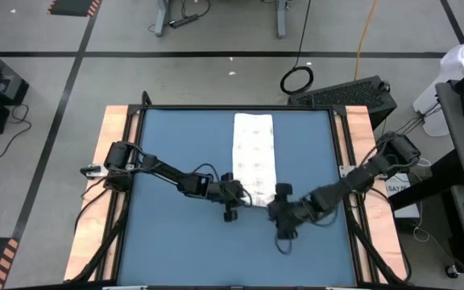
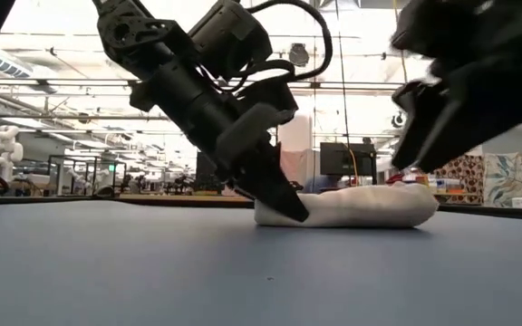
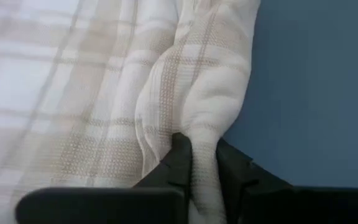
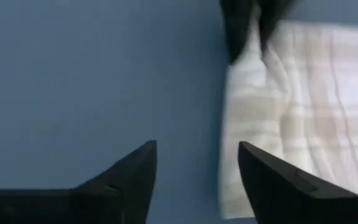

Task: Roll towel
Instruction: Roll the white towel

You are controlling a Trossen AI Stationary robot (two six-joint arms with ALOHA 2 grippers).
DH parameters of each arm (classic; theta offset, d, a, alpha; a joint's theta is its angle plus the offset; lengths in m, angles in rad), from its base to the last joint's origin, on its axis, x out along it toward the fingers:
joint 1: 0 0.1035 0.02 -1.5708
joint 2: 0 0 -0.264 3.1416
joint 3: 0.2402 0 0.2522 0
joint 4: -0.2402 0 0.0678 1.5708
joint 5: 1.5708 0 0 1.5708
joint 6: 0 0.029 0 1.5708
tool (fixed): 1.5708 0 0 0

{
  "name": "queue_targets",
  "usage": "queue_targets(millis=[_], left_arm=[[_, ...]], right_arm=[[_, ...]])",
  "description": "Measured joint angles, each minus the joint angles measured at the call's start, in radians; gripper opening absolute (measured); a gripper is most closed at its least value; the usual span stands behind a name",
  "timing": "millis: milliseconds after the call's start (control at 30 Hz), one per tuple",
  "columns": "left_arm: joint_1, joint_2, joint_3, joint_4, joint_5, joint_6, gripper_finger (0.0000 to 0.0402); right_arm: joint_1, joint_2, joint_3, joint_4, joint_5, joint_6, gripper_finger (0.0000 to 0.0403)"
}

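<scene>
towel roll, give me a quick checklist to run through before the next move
1. Left gripper has cloth: ok, its fingers pinch a fold of the towel at the near end.
2. Right gripper clear of cloth: ok, fingers open above the towel's edge, holding nothing.
3. Towel folded into a narrow strip: ok, it lies long and straight in the high view.
4. Roll started: not ok, only a low bunched end shows in the low view.
5. Far end lying flat: ok in the high view.
6. Firmness of the left grip: cannot tell.
</scene>
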Motion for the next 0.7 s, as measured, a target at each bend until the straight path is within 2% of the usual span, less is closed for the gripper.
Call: queue_targets(millis=[133,233,433,700], left_arm=[[0.021,-0.009,0.000,0.007,0.161,-0.135,0.0070],[0.026,-0.009,-0.001,0.021,0.269,-0.202,0.0077],[0.036,-0.009,-0.002,0.029,0.319,-0.235,0.0081],[0.037,-0.008,-0.002,0.030,0.344,-0.256,0.0083]], right_arm=[[0.106,0.034,0.000,0.000,0.195,0.011,0.0245],[0.143,0.063,0.002,0.020,0.277,0.019,0.0255],[0.140,0.143,0.001,0.024,0.204,0.040,0.0250],[0.108,0.213,0.000,0.104,0.236,0.037,0.0229]])
